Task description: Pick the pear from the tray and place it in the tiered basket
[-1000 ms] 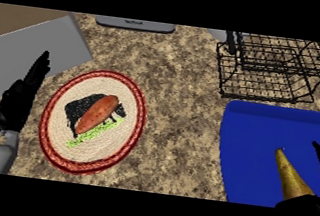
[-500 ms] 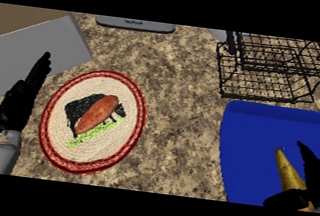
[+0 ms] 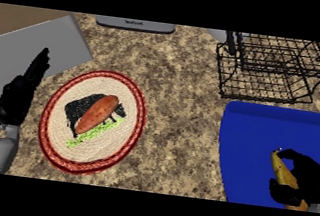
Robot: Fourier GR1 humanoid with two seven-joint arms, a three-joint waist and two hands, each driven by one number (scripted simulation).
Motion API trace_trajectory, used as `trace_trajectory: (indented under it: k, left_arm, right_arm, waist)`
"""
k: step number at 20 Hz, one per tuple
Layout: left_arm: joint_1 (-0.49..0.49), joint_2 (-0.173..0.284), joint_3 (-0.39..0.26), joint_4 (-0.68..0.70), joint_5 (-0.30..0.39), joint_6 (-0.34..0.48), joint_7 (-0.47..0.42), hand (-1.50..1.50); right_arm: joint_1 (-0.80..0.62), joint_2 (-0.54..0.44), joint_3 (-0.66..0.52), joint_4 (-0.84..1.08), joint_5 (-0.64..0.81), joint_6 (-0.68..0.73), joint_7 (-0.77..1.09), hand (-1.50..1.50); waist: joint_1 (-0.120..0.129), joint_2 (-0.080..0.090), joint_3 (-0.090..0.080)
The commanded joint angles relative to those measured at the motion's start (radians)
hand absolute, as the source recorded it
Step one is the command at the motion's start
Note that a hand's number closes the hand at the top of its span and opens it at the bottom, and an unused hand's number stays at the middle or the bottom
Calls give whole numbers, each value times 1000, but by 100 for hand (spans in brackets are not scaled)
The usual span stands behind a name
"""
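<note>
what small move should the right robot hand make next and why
Probably lift straight up. The right robot hand is curled round the yellow-brown pear, which looks to lie low on the blue tray, and the black wire tiered basket stands beyond the tray's far edge.

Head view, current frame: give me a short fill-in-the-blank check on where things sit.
1. The right robot hand curls round the yellow-brown pear over the ____ tray.
2. The black wire tiered basket holds ____.
3. The round woven plate with a red rim lies nearest the ____ robot hand.

Missing words: blue; nothing; left
</note>
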Motion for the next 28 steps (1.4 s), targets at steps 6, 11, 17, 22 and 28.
trace_trajectory:
  k: [6,11,17,22,28]
  left_arm:
    - [36,-13,14,-63,-5,-22,18,0]
    - [0,-43,-3,-33,-41,10,27,0]
    - [-10,-41,-24,-24,-29,-29,-7,0]
    - [-6,-46,-24,-66,-37,-15,42,0]
    - [-6,-58,-17,-62,-58,15,61,0]
  right_arm:
    - [30,82,-81,-130,-65,2,19,150]
    - [-13,209,63,-277,49,-78,110,150]
    - [-380,421,378,-110,173,-126,122,150]
    - [-628,427,429,-52,259,-363,241,150]
    - [-924,429,326,13,300,-365,344,150]
  waist:
    - [-4,3,6]
    - [-8,3,5]
    - [73,14,3]
    - [52,2,5]
    - [22,3,5]
